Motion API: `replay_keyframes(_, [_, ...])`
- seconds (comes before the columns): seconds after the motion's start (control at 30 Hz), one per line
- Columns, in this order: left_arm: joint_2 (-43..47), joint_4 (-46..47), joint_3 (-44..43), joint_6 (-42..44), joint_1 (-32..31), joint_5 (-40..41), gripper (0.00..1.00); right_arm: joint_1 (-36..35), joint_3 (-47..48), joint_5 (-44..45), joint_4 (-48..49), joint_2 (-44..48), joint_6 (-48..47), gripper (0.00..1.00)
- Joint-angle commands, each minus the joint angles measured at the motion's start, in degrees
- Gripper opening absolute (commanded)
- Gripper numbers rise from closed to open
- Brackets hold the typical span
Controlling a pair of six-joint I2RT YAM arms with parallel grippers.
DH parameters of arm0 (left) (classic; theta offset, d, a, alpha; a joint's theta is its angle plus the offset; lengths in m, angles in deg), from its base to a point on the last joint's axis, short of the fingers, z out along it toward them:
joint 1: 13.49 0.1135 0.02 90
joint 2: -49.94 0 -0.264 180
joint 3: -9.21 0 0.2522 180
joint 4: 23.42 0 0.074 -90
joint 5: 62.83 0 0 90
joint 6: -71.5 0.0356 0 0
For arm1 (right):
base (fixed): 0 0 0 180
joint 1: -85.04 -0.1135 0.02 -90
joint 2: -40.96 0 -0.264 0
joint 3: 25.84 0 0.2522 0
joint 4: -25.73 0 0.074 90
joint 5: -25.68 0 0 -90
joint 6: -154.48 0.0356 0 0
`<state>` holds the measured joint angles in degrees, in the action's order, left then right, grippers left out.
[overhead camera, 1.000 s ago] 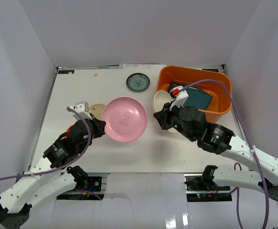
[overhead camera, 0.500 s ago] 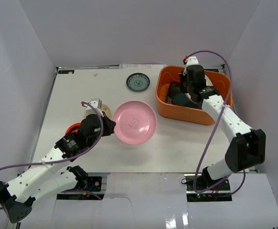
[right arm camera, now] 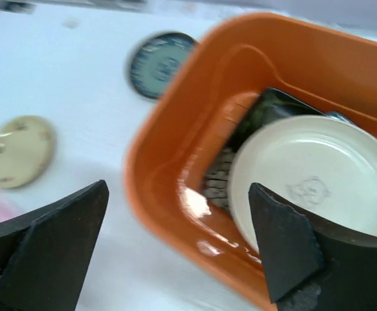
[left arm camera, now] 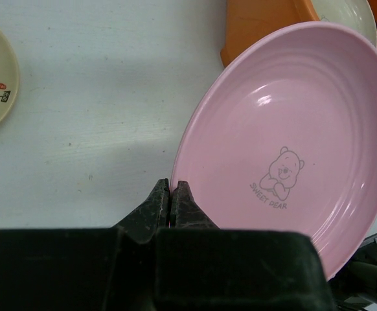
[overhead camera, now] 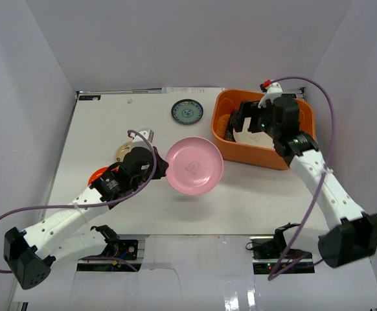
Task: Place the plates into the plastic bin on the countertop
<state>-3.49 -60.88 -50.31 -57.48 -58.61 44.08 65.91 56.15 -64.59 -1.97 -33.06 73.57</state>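
The left arm reaches from the lower left of the top view toward centre, the left tool (overhead camera: 161, 167) pinched shut on the rim of the pink plate (overhead camera: 195, 165), held tilted over the counter (overhead camera: 111, 116) just beside the orange bin (overhead camera: 261, 157). The right arm arches over the bin at upper right, the right tool (right arm camera: 169, 249) spread wide and empty above the cream plate (right arm camera: 311, 175) inside, which seemingly rests on a dark plate (right arm camera: 273, 107).

The left gripper (left arm camera: 171, 194) carried the pink plate (overhead camera: 195, 165) to the right, closer to the orange bin (overhead camera: 240, 152). The right gripper (right arm camera: 177, 191) took the cream plate (right arm camera: 311, 178) over into the bin and let go. The cream plate ended up lying on the dark plate (right arm camera: 269, 107), with the right fingers spread wide above it.
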Motion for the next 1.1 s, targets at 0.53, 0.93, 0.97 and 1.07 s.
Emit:
replay_keyframes(0.53, [-14.9,11.3,-17.3,5.3,0.1,-1.9,0.1,-1.9,-13.9,-20.1,6.3,13.2,6.7,0.27])
replay_keyframes(0.93, [-31.0,16.3,-21.3,0.0,17.9,-7.8,0.82,9.7,-4.2,-2.5,12.3,4.1,11.7,0.08])
replay_keyframes(0.97, [-32.9,16.5,-22.1,-0.6,20.1,-8.7,0.82,10.9,-4.2,-1.1,12.4,3.7,11.7,0.08])
replay_keyframes(1.07, [-41.9,16.8,-26.6,-2.4,23.6,-12.1,0.82,16.5,-5.8,-1.1,13.2,1.9,12.7,0.08])
